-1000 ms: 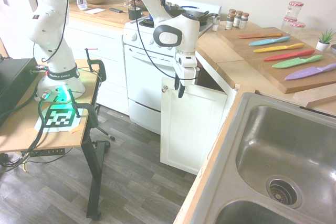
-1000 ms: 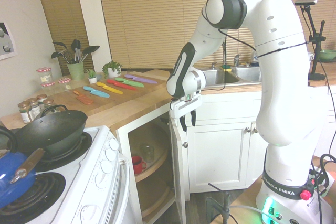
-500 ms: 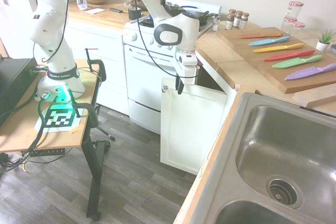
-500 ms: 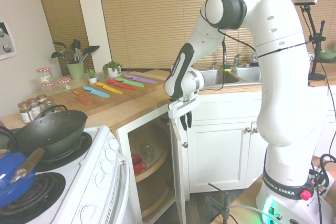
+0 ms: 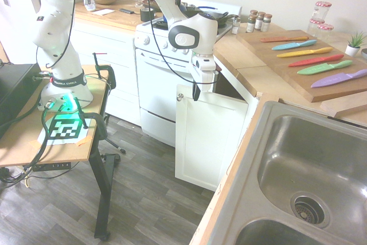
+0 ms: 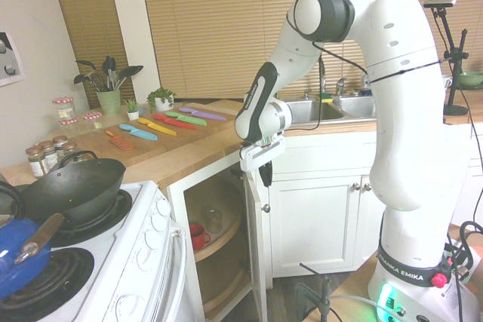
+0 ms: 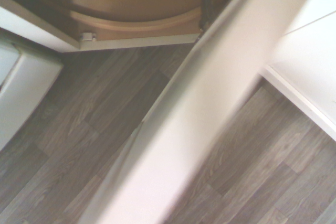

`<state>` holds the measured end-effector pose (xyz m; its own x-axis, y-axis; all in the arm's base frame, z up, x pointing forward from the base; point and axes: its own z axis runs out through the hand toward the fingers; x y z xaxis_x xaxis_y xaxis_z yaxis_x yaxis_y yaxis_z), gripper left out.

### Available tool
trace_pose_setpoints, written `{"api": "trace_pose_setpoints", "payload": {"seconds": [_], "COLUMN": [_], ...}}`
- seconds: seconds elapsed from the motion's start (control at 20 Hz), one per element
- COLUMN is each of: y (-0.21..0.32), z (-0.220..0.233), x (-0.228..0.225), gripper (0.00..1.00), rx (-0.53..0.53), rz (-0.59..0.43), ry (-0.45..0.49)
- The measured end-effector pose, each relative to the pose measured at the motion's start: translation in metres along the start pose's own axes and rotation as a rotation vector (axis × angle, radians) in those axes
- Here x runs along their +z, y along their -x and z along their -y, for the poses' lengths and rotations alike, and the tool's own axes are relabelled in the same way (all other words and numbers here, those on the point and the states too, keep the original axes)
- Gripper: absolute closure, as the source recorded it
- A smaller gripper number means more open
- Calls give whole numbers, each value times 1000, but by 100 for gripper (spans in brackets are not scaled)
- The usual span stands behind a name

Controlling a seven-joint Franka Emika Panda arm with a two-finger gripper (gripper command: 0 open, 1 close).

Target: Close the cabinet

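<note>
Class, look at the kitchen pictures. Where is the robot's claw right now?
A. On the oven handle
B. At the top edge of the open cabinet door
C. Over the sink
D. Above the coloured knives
B: the claw hangs at the top edge of the cabinet door, which stands open from its frame.

The cabinet door (image 5: 209, 139) stood ajar with bare floor (image 5: 149, 199) in front of it, while the white oven (image 5: 156, 93) flanked its knob side and the gripper (image 5: 196, 92) crowded its top edge.
</note>
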<state>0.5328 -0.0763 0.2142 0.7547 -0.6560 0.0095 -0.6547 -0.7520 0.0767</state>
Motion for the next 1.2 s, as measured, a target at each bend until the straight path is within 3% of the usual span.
{"api": "trace_pose_setpoints", "payload": {"seconds": [0.45, 1.0, 1.2], "y": [21, 29, 24], "z": [44, 165, 179], "x": [14, -17, -13], "gripper": [100, 100, 100], "rx": [-24, -35, -24], "rz": [5, -1, -2], "ry": [-1, -25, -23]}}
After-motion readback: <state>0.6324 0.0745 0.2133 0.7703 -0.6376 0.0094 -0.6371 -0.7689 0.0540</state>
